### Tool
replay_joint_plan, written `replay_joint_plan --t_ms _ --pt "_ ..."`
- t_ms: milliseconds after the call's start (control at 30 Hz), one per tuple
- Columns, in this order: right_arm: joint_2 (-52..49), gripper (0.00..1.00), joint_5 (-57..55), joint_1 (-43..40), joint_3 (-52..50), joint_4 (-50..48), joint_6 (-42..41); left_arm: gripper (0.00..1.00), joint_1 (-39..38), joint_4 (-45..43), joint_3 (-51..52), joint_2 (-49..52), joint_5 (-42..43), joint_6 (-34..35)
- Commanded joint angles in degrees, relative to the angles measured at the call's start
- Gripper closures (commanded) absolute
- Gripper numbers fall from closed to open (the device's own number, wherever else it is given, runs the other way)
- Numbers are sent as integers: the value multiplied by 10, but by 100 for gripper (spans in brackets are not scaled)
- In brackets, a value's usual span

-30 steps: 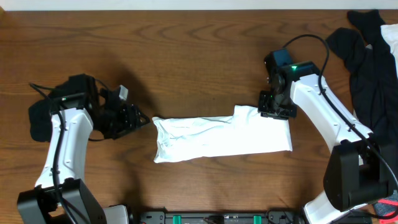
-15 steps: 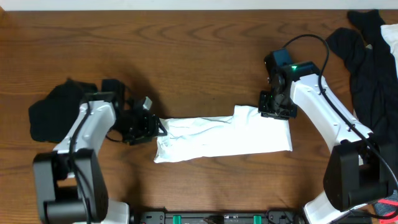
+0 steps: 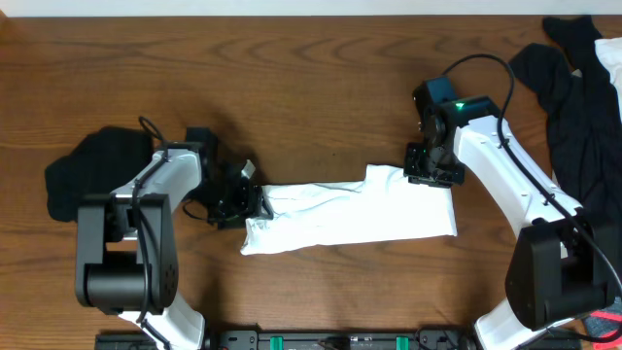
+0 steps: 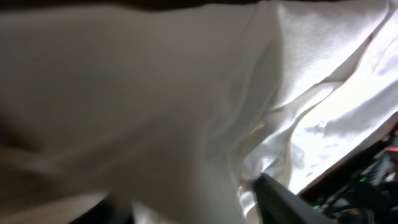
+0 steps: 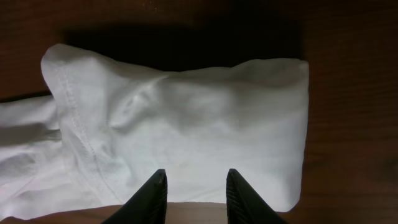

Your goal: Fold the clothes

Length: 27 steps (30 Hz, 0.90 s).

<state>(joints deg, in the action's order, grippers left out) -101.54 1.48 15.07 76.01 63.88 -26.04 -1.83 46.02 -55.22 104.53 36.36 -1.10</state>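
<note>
No text, label, brand, number or sign can be read in any view. Nothing legible is shown on the white garment (image 3: 350,216), on the dark clothes (image 3: 583,117) or on the table (image 3: 311,78).
</note>
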Motion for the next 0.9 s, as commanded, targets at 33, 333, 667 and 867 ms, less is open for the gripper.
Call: replay_joint_plan --t_ms 33,333,667,867 --pt "0 70 -6 0 6 2 9 81 -23 -11 7 28 7 -4" --pt "0 71 -49 -4 7 16 14 94 18 -5 -3 -6 -84 23" --pt "0 71 -64 -81 7 50 35 94 162 -3 -41 -97 -125 58" --pt "0 71 -64 -107 7 60 52 94 212 23 -87 -114 -125 64"
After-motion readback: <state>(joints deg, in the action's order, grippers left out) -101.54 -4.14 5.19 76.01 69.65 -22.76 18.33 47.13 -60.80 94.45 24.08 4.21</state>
